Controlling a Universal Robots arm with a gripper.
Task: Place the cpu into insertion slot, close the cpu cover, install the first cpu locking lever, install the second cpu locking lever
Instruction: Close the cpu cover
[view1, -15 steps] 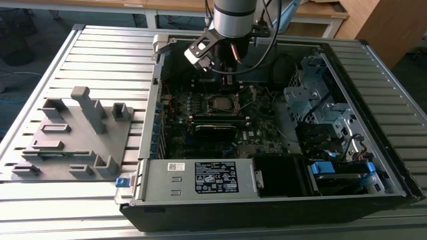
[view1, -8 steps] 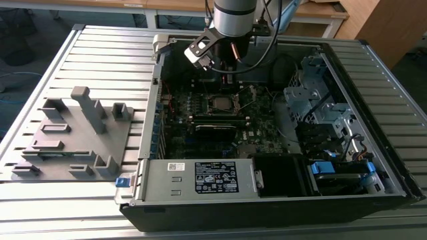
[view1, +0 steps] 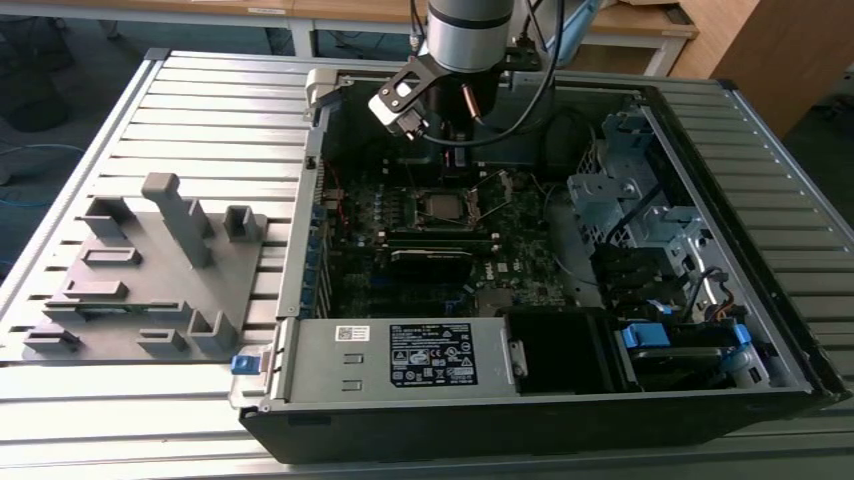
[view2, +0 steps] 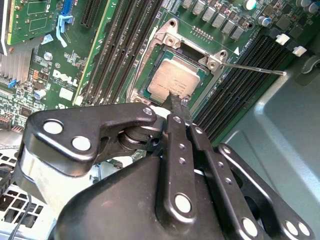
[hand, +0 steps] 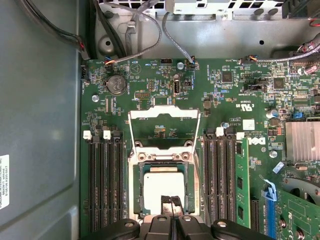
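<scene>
exterior view, left to right: a grey moulded fixture (view1: 147, 270) lies on the slatted table (view1: 200, 110) at the exterior view's left. just beside it is the open computer case (view1: 534, 425), laid on its side, with the green motherboard (view1: 354, 285) exposed. the arm (view1: 467, 35) reaches down into the case above the middle of the board. a metal drive cage (view1: 641, 205) occupies the exterior view's right.

the cpu (hand: 161, 185) is seated flat in the insertion slot (hand: 137, 191), silver top facing up. black memory slots (hand: 102, 185) flank the socket on both sides. the cpu cover (hand: 164, 112) is swung open, raised from the hinge edge of the socket and apart from the chip. in the second wrist view one thin locking lever (view2: 252, 68) projects free from a socket corner, not latched.

the gripper (view2: 176, 102) sits over one edge of the cpu. its fingers are drawn together, with no gap and nothing visible between them. the tips are at or touching the chip's top.
</scene>
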